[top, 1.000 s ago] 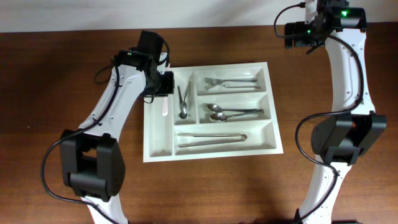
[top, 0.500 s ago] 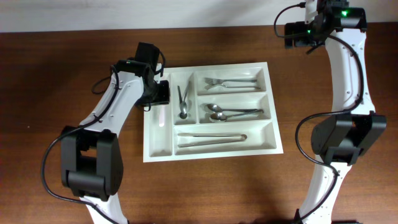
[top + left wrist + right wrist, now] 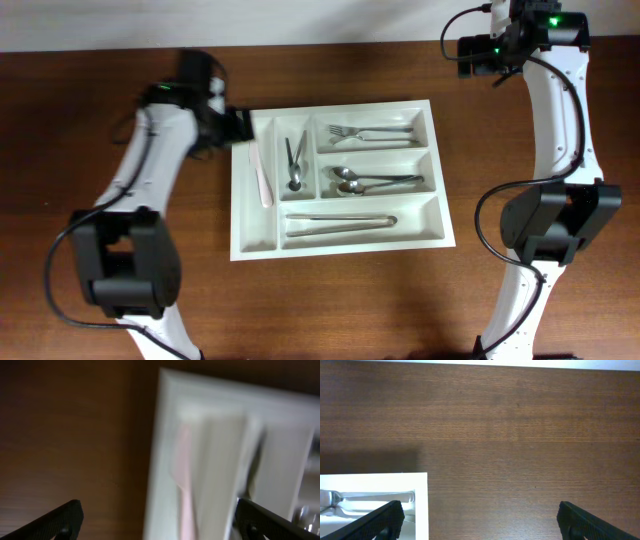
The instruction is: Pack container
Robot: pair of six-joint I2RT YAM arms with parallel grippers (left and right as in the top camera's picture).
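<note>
The container (image 3: 255, 226) is a white five-compartment tray in the middle of the table. A pale pink utensil (image 3: 262, 170) lies loose in its leftmost narrow compartment. My left gripper (image 3: 238, 126) hovers open just off the tray's far left corner. In the blurred left wrist view, my left gripper (image 3: 160, 525) straddles the tray's rim (image 3: 157, 460) and the pink utensil (image 3: 182, 485) without touching them. My right gripper (image 3: 475, 55) is raised beyond the far right corner. In the right wrist view, my right gripper (image 3: 482, 522) is open and empty, with the tray's corner (image 3: 421, 505) at lower left.
The second narrow compartment holds two small spoons. Forks (image 3: 370, 132), spoons (image 3: 365, 182) and long tongs (image 3: 340, 222) fill the three wide compartments. Bare brown wood surrounds the tray, with a pale wall along the far edge.
My left gripper opened over the leftmost compartment, leaving the pink utensil lying there, then drew back left off the tray. The right arm has not moved.
</note>
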